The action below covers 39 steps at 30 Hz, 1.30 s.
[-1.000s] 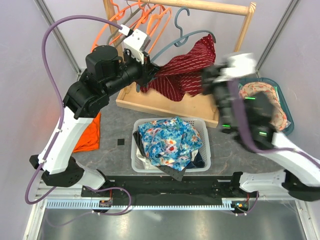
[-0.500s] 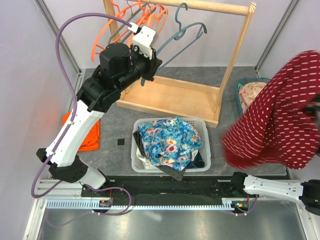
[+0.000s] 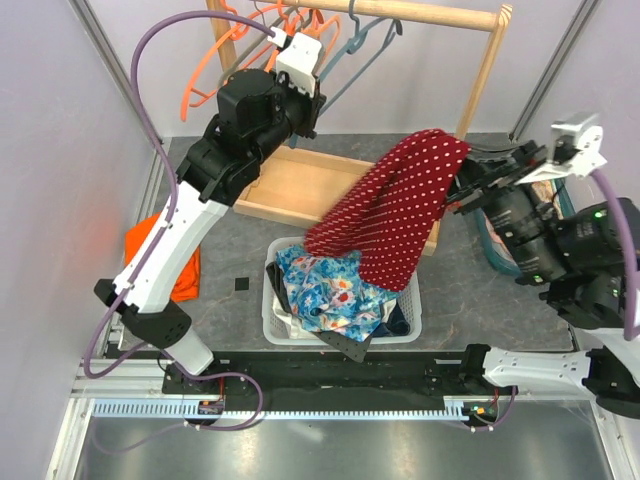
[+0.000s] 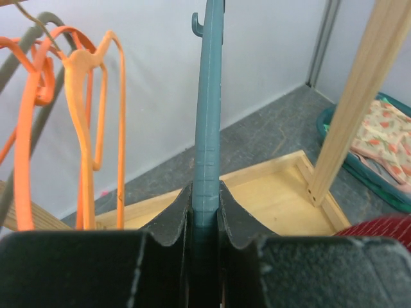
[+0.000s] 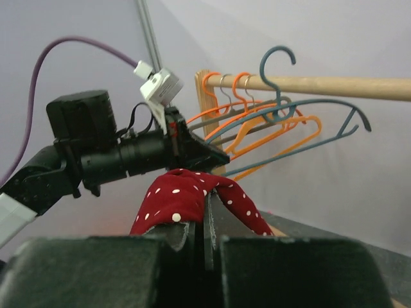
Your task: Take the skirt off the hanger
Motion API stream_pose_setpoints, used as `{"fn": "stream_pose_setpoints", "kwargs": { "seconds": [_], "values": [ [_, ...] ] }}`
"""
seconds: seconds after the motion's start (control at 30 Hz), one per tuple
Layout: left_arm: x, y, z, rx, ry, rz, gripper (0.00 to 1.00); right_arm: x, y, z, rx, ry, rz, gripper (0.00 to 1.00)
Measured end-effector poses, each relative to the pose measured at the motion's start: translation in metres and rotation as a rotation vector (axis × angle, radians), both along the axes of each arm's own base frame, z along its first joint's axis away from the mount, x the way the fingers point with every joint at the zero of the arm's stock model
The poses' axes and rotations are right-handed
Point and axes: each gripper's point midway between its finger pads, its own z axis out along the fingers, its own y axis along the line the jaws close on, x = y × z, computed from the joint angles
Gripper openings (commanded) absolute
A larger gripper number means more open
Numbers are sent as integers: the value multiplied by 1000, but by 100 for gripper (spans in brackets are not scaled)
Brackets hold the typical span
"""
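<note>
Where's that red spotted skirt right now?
In the top view, right of centre: the skirt hangs from the right gripper, draping down over the white basket.

Wooden rack [image 3: 430, 14] at the back, orange hangers [image 4: 83, 147] bunched at its left end. White basket [image 3: 272, 310] front centre, blue floral cloth [image 3: 330, 285] heaped in it. Orange cloth [image 3: 178, 272] flat on the table [image 3: 230, 245], left side. Small black square [image 3: 241, 284] just left of the basket. Teal bin [image 4: 335, 142] far right, pale floral cloth [image 4: 385, 138] inside.

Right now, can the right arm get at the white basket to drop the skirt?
Probably yes: the right gripper holds the skirt, its lower end hanging above the white basket, with nothing visibly between.
</note>
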Motion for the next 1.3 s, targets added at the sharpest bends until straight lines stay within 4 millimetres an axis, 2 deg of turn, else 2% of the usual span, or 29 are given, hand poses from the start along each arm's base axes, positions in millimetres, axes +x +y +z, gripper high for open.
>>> {"fn": "stream_pose_setpoints", "kwargs": {
  "seconds": [0.13, 0.33, 0.53, 0.63, 0.77, 0.97, 1.1, 1.23, 1.3],
  "values": [
    [25, 9, 0, -7, -8, 48, 2, 5, 19, -21, -30, 39, 24, 0],
    [58, 14, -5, -7, -6, 97, 2, 20, 53, -67, -102, 118, 42, 0],
    [64, 8, -8, -7, -3, 88, 2, 33, 97, -138, -218, 234, 80, 0],
    [64, 7, -8, -6, -2, 87, 2, 36, 105, -168, -255, 283, 84, 0],
    [66, 7, -12, -2, 3, 88, 2, 35, 106, -194, -270, 332, 83, 0],
    [72, 3, -36, 32, 46, 89, 2, 27, 93, -205, -233, 363, 91, 0],
    [78, 0, -52, 53, 74, 94, 2, 20, 80, -198, -191, 364, 100, 0],
    [78, 0, -53, 55, 76, 94, 2, 14, 70, -191, -165, 359, 112, 0],
    [79, 0, -54, 56, 77, 94, 30, 11, 69, -190, -173, 366, 122, 0]
  ]
}}
